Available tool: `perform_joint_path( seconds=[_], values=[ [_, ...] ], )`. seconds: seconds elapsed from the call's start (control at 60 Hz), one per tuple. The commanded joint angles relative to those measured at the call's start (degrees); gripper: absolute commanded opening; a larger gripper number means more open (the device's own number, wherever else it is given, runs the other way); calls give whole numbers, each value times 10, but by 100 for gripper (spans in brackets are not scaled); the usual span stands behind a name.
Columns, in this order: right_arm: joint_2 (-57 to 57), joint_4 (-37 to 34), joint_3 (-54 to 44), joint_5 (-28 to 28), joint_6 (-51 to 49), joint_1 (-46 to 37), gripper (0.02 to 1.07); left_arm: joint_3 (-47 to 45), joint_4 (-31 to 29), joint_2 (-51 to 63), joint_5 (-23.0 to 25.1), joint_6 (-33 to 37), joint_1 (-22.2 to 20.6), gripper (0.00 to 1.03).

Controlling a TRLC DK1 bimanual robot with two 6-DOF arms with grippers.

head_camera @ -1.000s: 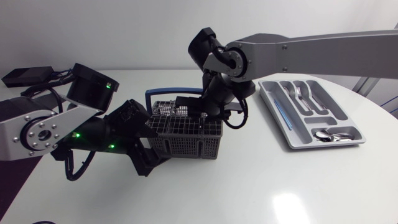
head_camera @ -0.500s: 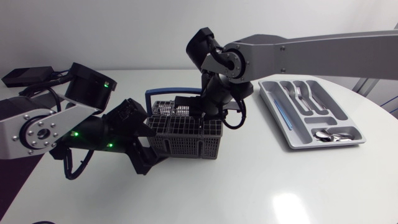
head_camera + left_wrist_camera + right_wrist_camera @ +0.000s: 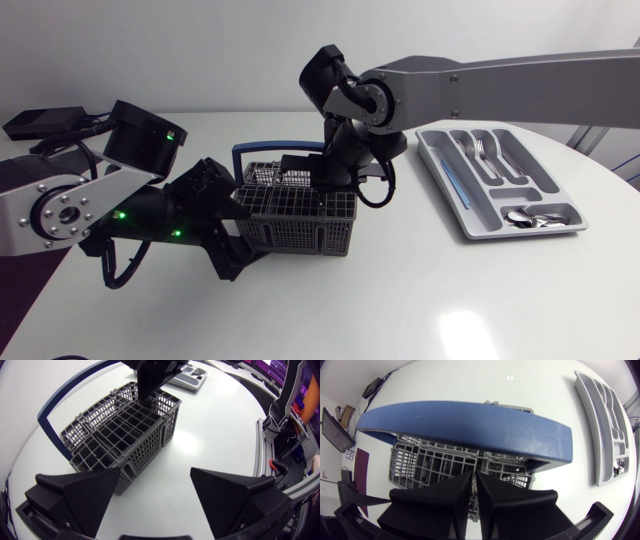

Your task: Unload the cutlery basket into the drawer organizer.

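Right gripper (image 3: 473, 480) stands nose-down over basket (image 3: 420, 462), jaws together, nothing seen between; left gripper (image 3: 155, 474), jaws apart, just beside it.

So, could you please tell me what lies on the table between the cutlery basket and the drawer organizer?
Nothing: in the head view that stretch of table between cutlery basket and drawer organizer is bare.

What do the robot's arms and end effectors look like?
The left arm and right arm have silver-grey links, black joints and looping black cables. Small green lights dot the left one. The left end effector and right end effector each have two broad matte black wedge fingers.
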Motion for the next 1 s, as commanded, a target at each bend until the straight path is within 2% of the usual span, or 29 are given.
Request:
perform_joint_path(
  seconds=[0.0,0.683,0.983],
  values=[
    [2,4,-17,4,19,6,8,-13,-3,-11,10,11,6,99],
    [-54,22,-55,7,12,7,8,-14,-15,-28,9,3,-1,99],
    [-80,39,-63,-9,15,7,8,-15,-15,-26,9,2,-3,99]
  ],
)
